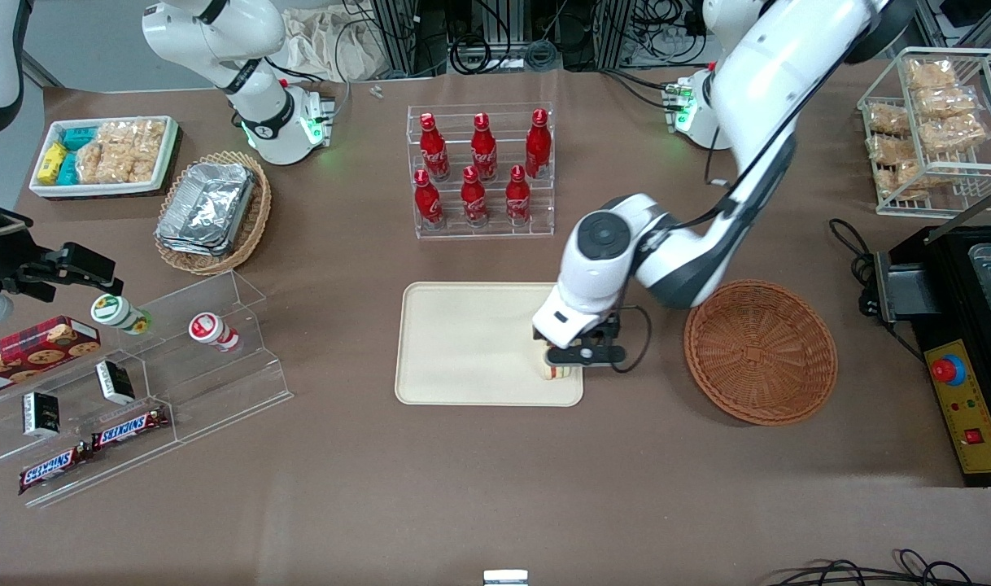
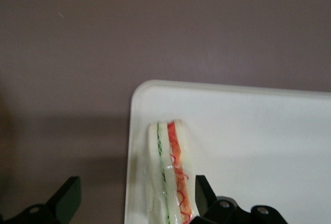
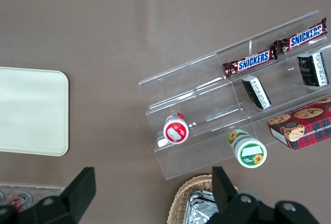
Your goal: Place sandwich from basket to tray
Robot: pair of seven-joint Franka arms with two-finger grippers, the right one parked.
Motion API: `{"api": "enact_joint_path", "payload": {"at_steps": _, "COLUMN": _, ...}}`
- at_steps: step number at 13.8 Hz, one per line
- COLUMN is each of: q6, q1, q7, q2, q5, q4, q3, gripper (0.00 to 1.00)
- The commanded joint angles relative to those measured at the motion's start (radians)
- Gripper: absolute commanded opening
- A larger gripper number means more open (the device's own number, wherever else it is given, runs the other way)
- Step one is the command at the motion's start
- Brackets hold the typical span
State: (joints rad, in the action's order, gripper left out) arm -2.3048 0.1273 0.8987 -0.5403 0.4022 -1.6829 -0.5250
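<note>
The sandwich (image 1: pixel 557 372) stands on edge on the cream tray (image 1: pixel 463 342), at the tray's corner nearest the front camera and toward the reddish-brown basket (image 1: pixel 760 352). The basket is empty and sits beside the tray toward the working arm's end. My left gripper (image 1: pixel 581 356) is low over that corner, open, with its fingers up above the sandwich. In the left wrist view the gripper (image 2: pixel 135 193) is clear above the sandwich (image 2: pixel 170 172). One finger (image 2: pixel 202 189) is well above the orange side and the other stands well off over the table. The tray (image 2: pixel 258 146) lies under it.
A clear rack of red cola bottles (image 1: pixel 483 171) stands farther from the front camera than the tray. An acrylic snack stand (image 1: pixel 137 382), a tan basket of foil trays (image 1: pixel 211 212) and a white snack bin (image 1: pixel 105 155) lie toward the parked arm's end. A wire rack (image 1: pixel 935 122) and a black machine (image 1: pixel 967 342) stand at the working arm's end.
</note>
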Motion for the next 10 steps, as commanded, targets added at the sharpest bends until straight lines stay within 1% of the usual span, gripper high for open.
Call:
{"api": "enact_joint_path", "payload": {"at_steps": 1, "q6": 0.135, "q1": -0.058, "q7": 0.006, "q2": 0.156, "q5": -0.069, "q4": -0.017, "q3": -0.007, "gripper": 0.99}}
{"api": "enact_joint_path", "payload": {"at_steps": 2, "q6": 0.203, "q1": -0.069, "q7": -0.027, "q2": 0.192, "q5": -0.097, "q4": -0.003, "q3": -0.007, "gripper": 0.99}}
{"api": "enact_joint_path", "payload": {"at_steps": 4, "q6": 0.363, "q1": -0.103, "q7": -0.188, "q2": 0.249, "q5": -0.204, "q4": 0.044, "q3": -0.004, "gripper": 0.99}}
{"api": "enact_joint_path", "payload": {"at_steps": 6, "q6": 0.544, "q1": -0.173, "q7": -0.332, "q2": 0.276, "q5": -0.271, "q4": 0.116, "q3": -0.004, "gripper": 0.99}}
{"api": "enact_joint_path", "payload": {"at_steps": 8, "q6": 0.668, "q1": -0.236, "q7": -0.430, "q2": 0.315, "q5": -0.302, "q4": 0.161, "q3": -0.003, "gripper": 0.99}}
{"api": "enact_joint_path", "payload": {"at_steps": 10, "q6": 0.738, "q1": -0.322, "q7": -0.548, "q2": 0.379, "q5": -0.359, "q4": 0.161, "q3": 0.002, "gripper": 0.99}}
